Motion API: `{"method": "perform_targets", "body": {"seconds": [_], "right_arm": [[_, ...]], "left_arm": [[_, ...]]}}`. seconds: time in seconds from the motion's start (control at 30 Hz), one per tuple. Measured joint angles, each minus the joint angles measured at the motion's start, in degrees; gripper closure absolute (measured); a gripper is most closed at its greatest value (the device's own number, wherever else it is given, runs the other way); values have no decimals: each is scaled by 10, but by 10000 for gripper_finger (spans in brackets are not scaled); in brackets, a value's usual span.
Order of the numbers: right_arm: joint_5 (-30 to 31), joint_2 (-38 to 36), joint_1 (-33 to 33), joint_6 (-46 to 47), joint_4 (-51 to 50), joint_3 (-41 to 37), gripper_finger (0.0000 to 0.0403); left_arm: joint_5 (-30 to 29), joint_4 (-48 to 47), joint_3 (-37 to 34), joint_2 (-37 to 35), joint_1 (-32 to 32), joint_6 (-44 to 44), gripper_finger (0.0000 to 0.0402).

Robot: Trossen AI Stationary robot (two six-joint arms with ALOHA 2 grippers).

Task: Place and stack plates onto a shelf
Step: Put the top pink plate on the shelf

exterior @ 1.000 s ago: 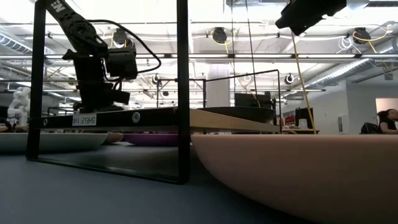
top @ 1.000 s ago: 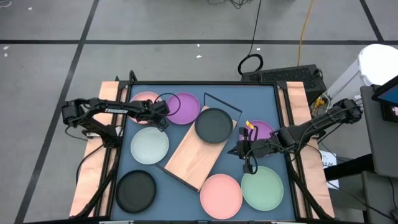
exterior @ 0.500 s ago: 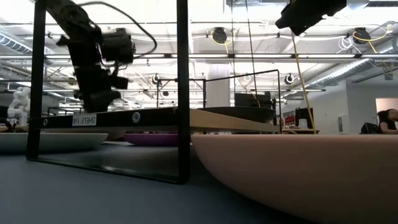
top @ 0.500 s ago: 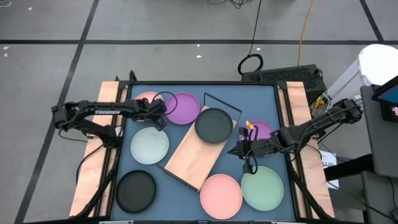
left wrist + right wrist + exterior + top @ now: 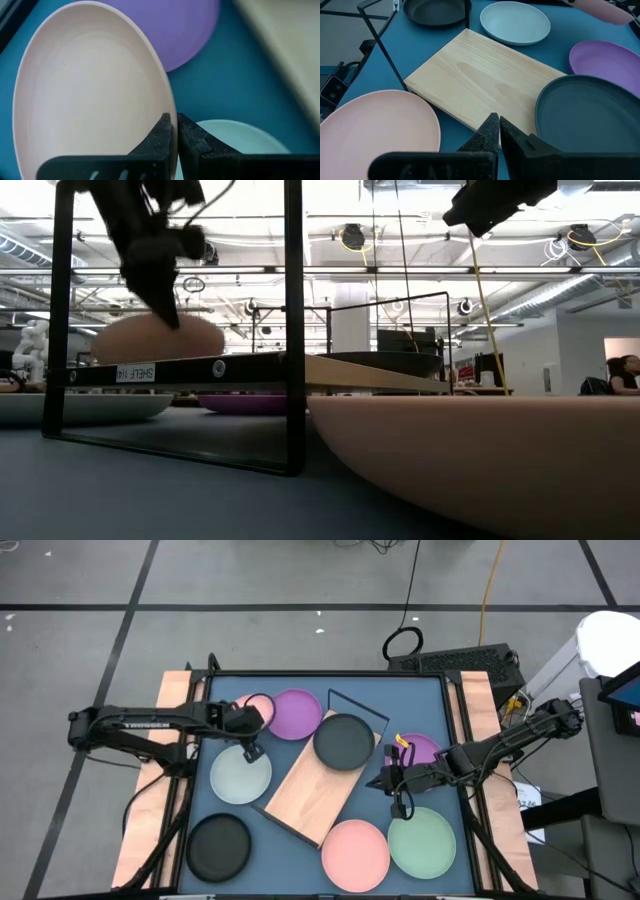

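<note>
The high view looks straight down from well above the whole desk (image 5: 225, 830) and both arms, while the low view sits at desk-top height, close in front of the shelf (image 5: 250, 370), facing level into the room. Each wrist view looks forward past its own tool, the left tool (image 5: 172, 131) close over the pink plate (image 5: 85, 95), the right tool (image 5: 496, 131) facing the shelf board, which the high view shares.

Eight plates: two pink (image 5: 356, 852) (image 5: 236, 706), two purple (image 5: 294, 713) (image 5: 421, 750), two black (image 5: 343, 740) (image 5: 219, 846), one pale green (image 5: 423, 841), one white-grey (image 5: 240, 773). One wooden shelf (image 5: 309, 795). Two arms, each with one claw (image 5: 251, 731) (image 5: 381, 781).
</note>
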Motion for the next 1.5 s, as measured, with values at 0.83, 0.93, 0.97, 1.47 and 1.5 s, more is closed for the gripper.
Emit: {"method": "perform_targets", "body": {"seconds": [0.83, 0.93, 0.97, 1.47, 1.5], "right_arm": [[0, 0, 0, 0, 1, 0, 403], [0, 0, 0, 0, 1, 0, 403], [0, 0, 0, 0, 1, 0, 403], [3, 0, 0, 0, 1, 0, 403], [5, 0, 0, 0, 1, 0, 403]], "left_arm": [[-2, 40, 97, 1, -273, 359, 385], [-1, 40, 97, 1, -287, 427, 383], [-1, 41, 97, 1, -291, 448, 383], [69, 28, 97, 1, -301, 760, 379], [78, 25, 97, 1, -296, 779, 379]]}}
